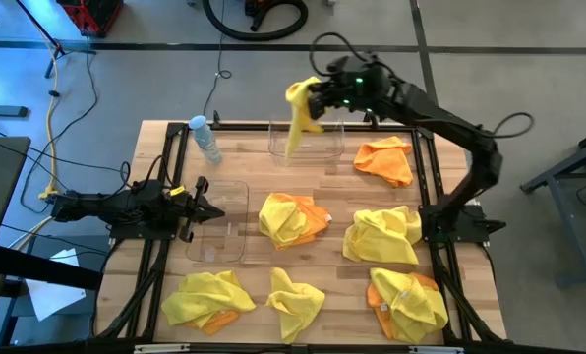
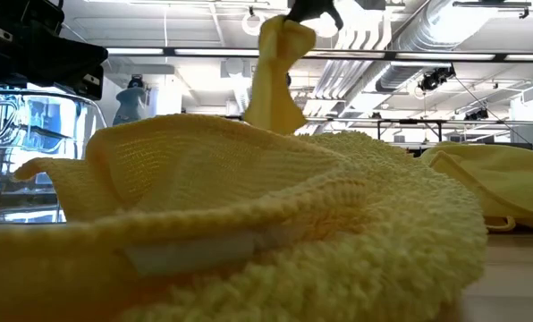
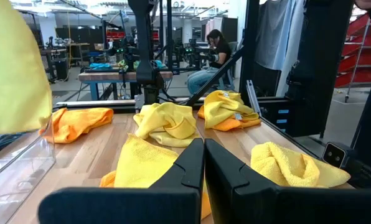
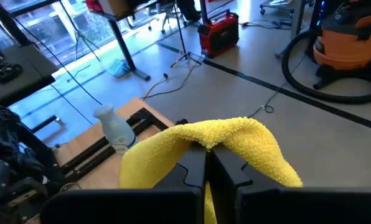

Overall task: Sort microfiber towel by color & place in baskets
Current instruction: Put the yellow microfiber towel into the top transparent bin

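Note:
My right gripper is shut on a yellow microfiber towel high over the table's far edge, above the far clear basket. My left gripper waits shut and level at the table's left, beside the second clear basket. Several other towels lie rumpled on the wood: an orange one, a yellow one on an orange one, a yellow one, and three bundles along the near edge. In the low view a near yellow towel hides the hanging towel's lower end. My right gripper pinches a bunched fold at the yellow towel's top between its two fingers. The fingers come from the table's right, slanting a little downward. The cloth drapes to both sides of the fingers and hangs slack below them, lifted clear of the table.
A clear water bottle with a blue cap stands at the far left corner, left of the far basket. Dark frame rails run along the table's left and right sides. Bare wood shows between the two baskets.

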Available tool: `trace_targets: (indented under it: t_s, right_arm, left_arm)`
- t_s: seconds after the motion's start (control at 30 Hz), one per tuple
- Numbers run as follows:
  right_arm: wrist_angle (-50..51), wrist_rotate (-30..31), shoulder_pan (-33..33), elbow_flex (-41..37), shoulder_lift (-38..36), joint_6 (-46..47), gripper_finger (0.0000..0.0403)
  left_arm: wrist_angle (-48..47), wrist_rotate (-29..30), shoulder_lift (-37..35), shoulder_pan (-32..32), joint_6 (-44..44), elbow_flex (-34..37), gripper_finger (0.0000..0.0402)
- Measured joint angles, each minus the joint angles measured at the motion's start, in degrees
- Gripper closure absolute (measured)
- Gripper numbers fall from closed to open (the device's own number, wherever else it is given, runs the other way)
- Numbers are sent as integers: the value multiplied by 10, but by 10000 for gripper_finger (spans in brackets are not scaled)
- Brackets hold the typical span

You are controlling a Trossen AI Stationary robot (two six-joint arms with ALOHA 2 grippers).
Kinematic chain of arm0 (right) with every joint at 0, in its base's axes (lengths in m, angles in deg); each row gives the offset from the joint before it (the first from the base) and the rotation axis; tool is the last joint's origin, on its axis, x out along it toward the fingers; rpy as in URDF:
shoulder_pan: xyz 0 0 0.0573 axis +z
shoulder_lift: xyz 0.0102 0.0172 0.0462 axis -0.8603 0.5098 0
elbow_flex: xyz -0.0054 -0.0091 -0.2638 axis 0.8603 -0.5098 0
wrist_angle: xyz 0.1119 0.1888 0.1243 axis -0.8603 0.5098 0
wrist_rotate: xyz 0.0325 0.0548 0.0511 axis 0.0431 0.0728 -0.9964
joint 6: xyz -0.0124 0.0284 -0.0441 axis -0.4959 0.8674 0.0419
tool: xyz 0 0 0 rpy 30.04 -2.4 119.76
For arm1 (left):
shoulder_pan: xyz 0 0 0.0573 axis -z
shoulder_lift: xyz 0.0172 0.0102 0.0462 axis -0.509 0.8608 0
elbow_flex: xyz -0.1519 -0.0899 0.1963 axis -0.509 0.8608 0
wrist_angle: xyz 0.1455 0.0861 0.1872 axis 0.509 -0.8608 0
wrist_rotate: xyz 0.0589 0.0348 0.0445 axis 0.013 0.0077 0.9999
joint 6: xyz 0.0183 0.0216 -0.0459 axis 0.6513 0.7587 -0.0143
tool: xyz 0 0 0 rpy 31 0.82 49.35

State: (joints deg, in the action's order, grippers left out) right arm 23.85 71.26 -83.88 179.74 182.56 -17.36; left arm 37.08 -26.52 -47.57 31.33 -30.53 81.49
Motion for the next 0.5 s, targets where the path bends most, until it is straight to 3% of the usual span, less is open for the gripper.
trace_targets:
  t_s: [0.17,0.5]
  right_arm:
    - [32,20,0,30,52,23,403]
    - [218,203,-1,31,79,102,403]
  left_arm:
    - [0,0,0,0,0,0,401]
    - [0,0,0,0,0,0,401]
